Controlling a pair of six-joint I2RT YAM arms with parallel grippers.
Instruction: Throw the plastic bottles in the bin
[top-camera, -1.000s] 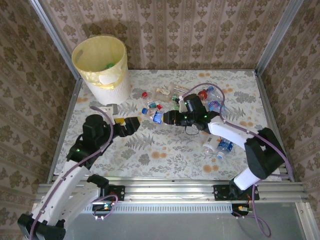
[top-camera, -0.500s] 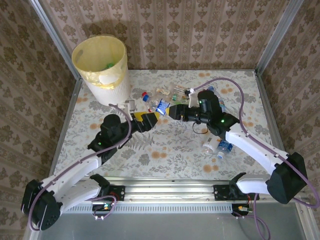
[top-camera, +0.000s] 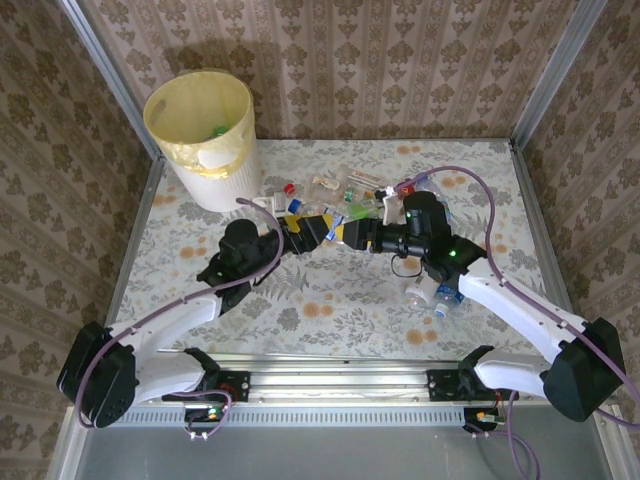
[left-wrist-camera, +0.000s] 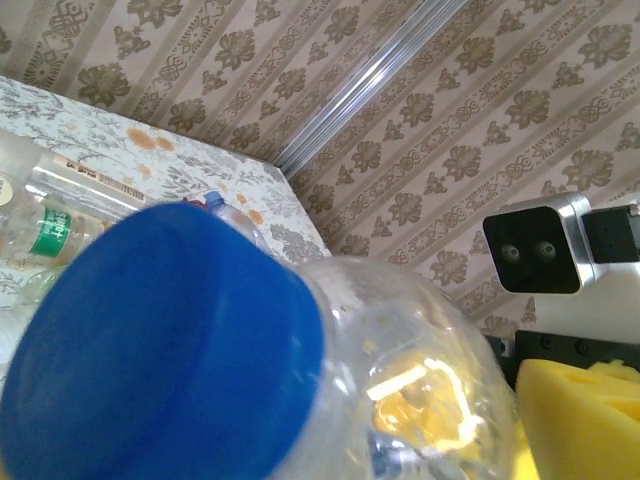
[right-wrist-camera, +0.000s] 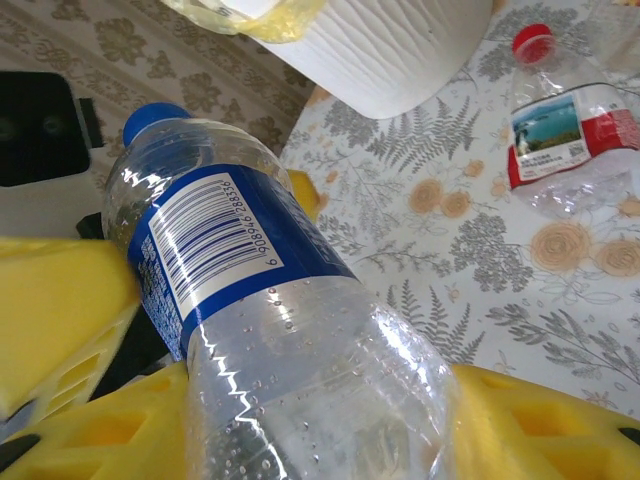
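Swinging in from both sides, my arms have met over the middle of the tabletop (top-camera: 300, 300); a second ago my right gripper (top-camera: 352, 234) was already near the middle and my left gripper (top-camera: 316, 228) hung back a little to the left of it, and now they are nose to nose. My right gripper is clamped on the blue-labelled bottle (right-wrist-camera: 270, 330), lifted clear of the tabletop, blue cap (left-wrist-camera: 160, 340) pointing left; my left gripper's pads sit either side of the cap end, but whether they have closed on it yet I cannot tell. That reads to me as a handover; the bin (top-camera: 228, 182) stands in the far left corner, on my left arm's side, so passing the bottle across should get it there.

Bin check: its liner (top-camera: 165, 105) is folded over the rim; inside I can make out a few pieces low down, one green, one pale, though not how many. Plenty left outside it: loose bottles (top-camera: 350, 190) scattered along the far middle, two more bottles (top-camera: 435, 293) lying near the right, and a red-labelled bottle (right-wrist-camera: 565, 140) flat on the tabletop.
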